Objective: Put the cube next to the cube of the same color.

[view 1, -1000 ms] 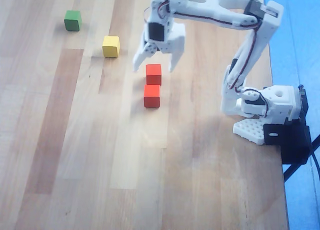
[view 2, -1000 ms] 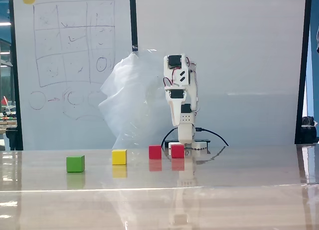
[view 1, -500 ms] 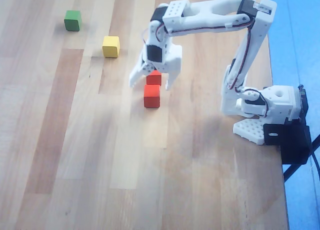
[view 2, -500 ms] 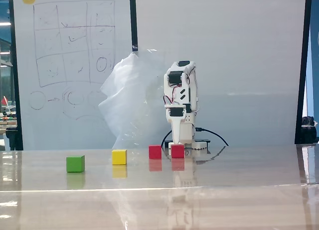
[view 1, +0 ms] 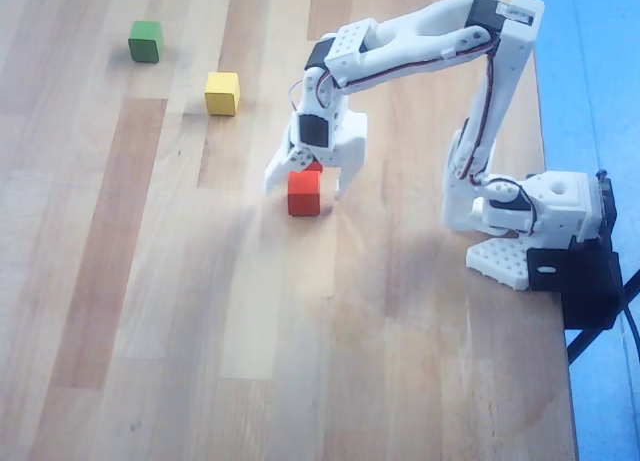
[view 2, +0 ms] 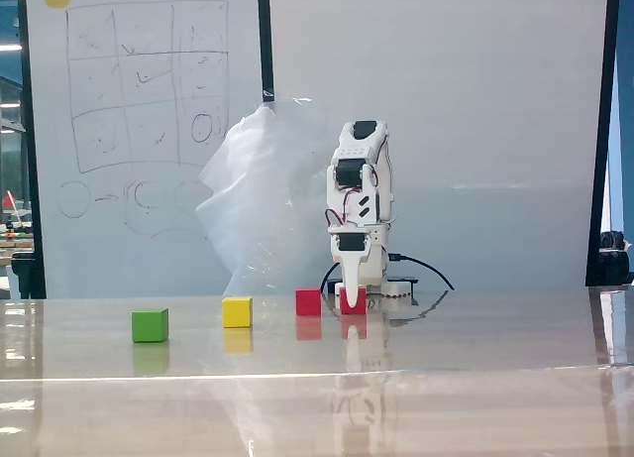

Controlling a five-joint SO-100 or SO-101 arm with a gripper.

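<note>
Two red cubes sit close together on the wooden table. One red cube [view 1: 304,193] lies in plain sight in the overhead view. The other red cube [view 1: 314,166] is mostly hidden under the gripper body. In the fixed view one red cube [view 2: 308,301] stands free and the other [view 2: 361,298] is right behind a white finger. My gripper [view 1: 306,187] points down with its jaws spread wide, straddling one red cube and holding nothing. It also shows in the fixed view [view 2: 351,296], low at the table.
A yellow cube [view 1: 222,93] and a green cube [view 1: 145,41] stand farther off at the upper left of the overhead view. They also show in the fixed view, yellow [view 2: 237,311] and green [view 2: 150,325]. The arm's base [view 1: 530,221] is at the table's right edge.
</note>
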